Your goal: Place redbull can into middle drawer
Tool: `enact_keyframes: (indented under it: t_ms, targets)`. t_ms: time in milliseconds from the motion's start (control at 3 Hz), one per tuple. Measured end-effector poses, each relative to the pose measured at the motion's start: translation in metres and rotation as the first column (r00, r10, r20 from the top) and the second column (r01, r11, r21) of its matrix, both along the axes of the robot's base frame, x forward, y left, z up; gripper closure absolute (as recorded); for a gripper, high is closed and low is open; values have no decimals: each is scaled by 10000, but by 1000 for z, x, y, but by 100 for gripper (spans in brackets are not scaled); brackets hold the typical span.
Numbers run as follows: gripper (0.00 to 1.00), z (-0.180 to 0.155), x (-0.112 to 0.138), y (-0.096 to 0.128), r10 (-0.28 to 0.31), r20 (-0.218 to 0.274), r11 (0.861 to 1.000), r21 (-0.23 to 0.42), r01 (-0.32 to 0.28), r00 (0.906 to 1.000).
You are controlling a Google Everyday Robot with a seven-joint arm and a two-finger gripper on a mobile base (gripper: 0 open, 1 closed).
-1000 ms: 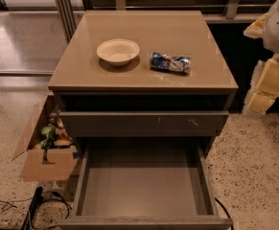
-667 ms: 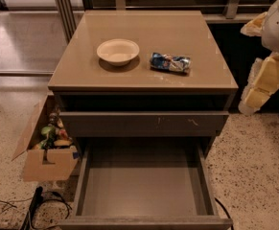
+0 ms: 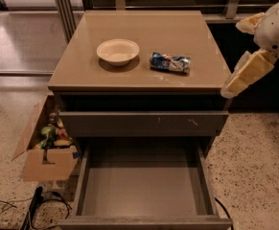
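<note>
1. Position was the first thing to weigh: my gripper [image 3: 234,56] hung off the right edge of the cabinet top [image 3: 144,28], well apart from the redbull can [image 3: 170,62]; my fingers [image 3: 247,75] stood spread and held nothing.
2. The can lay on its side on the top, right of centre, just right of the white bowl [image 3: 118,51] and not touching it; the step in hand, as I judged it, was the reach and grasp.
3. An approach from the right and above seemed best, so the bowl was out of my sweep; the jaws should have straddled the can across its narrow body, not along its length.
4. Its body looked dented; a roll or a skewed grip was the risk, so a centred, gentle close seemed wise.
5. The middle drawer [image 3: 144,181] stood pulled out at the near side, its flat bottom bare; the closed drawer front [image 3: 105,123] above it bore pale scuffs; the carry had to clear the top's near edge before lowering.
</note>
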State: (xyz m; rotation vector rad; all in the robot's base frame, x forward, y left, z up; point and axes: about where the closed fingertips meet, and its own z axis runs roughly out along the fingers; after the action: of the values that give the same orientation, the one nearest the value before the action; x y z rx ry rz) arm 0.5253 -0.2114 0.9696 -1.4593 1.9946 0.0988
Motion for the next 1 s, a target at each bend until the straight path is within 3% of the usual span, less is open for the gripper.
enact_keyframes:
  t_ms: [333,1000]
  targets:
    - [0,2,15,10,-158,135,9999,36,158,9998]
    - [0,-1,77,18,-744,665,9957,595,705,9950]
